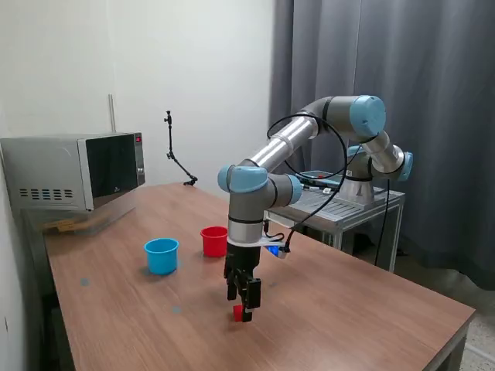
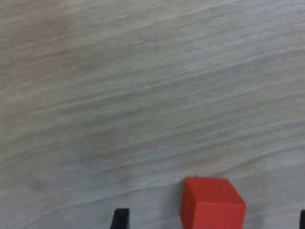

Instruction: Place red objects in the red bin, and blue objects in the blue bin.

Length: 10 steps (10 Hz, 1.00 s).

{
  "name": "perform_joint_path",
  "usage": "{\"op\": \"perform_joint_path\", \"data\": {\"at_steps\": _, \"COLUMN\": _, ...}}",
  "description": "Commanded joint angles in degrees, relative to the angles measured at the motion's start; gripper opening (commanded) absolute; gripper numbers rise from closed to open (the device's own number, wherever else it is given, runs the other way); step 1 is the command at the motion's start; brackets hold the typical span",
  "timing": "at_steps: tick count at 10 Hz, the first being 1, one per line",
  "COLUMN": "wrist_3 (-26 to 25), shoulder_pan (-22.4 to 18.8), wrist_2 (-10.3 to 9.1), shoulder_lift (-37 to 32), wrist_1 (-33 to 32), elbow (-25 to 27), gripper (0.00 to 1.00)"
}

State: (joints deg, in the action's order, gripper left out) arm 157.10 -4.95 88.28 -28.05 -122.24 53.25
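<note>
**Closing in on a red cube: gripper low over the table, grasp not yet made**

Inspecting from largest to smallest, we begin with the wooden table [image 1: 348, 301], which carries everything relevant. The UR5e arm [image 1: 286, 147] reaches down from its stand at the exterior view's right, wrist vertical. A microwave [image 1: 73, 170] sits at the far corner and plays no part.

The blue bin [image 1: 162, 255] and the red bin [image 1: 214, 241] stand upright, near each other, toward the exterior view's left of the arm. We cannot see inside either.

The gripper [image 1: 244, 297] hangs just above the tabletop. In the wrist view one red cube [image 2: 212, 204] lies on the table between the two dark fingertips [image 2: 120, 219], about midway; the far one only shows as a sliver at the frame edge. The fingers stand spread, with a clear gap to the cube on the visible side; nothing is pinched.

We judge the step in hand to be the pick of a red cube, bound for the red bin. The next move calls for a short descent, then closing.

Limits of inspection: the wrist frame cuts off the cube's lower part and most of both fingers. In the exterior view the cube [image 1: 239, 313] is partly masked by the gripper. The second red cube and the blue cubes are not seen in either view.
</note>
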Motion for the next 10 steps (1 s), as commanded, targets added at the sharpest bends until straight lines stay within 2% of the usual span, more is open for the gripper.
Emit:
{"op": "perform_joint_path", "data": {"at_steps": 1, "wrist_3": -0.4, "shoulder_pan": 0.0, "wrist_2": -0.03, "shoulder_lift": 0.0, "wrist_1": 0.1, "elbow": 0.1, "gripper": 1.00}}
{"op": "perform_joint_path", "data": {"at_steps": 10, "wrist_3": -0.2, "shoulder_pan": -0.8, "wrist_2": -0.12, "shoulder_lift": -0.1, "wrist_1": 0.1, "elbow": 0.8, "gripper": 1.00}}
